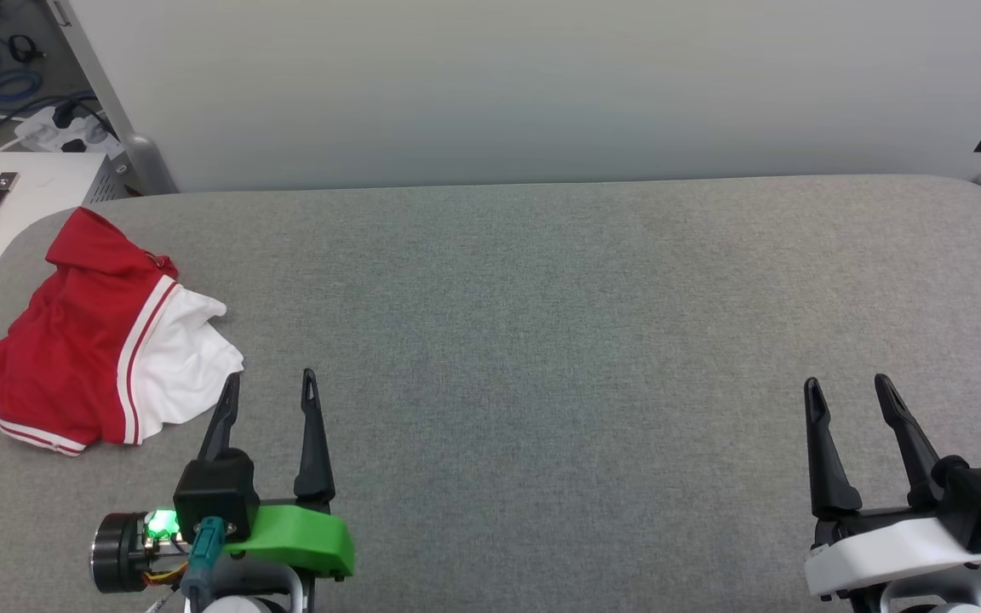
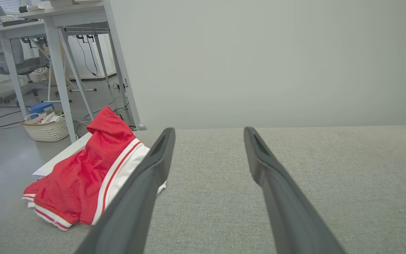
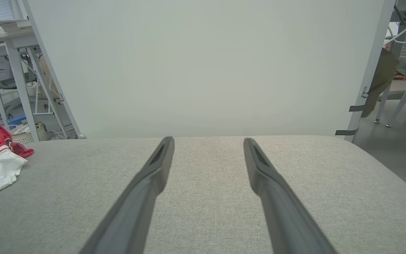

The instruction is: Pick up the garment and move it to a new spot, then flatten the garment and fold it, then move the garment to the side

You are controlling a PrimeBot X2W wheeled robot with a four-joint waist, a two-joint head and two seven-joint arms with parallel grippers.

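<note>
Left gripper [image 1: 272, 379] is seen with its jaws spread wide and nothing held. Same deal for the right gripper [image 1: 847, 383]: fingers wide apart, nothing between them.

The garment [image 1: 90, 340] is bunched in a crumpled heap at the left end of the grey fabric-covered surface [image 1: 542, 281], close to its rounded corner. Mostly red cloth is shown, with a white sleeve flopped out toward the middle and red-white stripe trim along the seam and hem.

One fingertip of the left gripper is seen just beside that white sleeve from the head view; it's actually held well above the surface, not touching. The right gripper is parked well apart from it, over the right end of the surface.

A plain white panel [image 1: 542, 85] is stood behind the surface. Past the left edge, a power strip [image 1: 65, 128] with cables is spotted on the floor, and a woven basket [image 2: 48, 129] is tucked under a desk [image 2: 58, 21].
</note>
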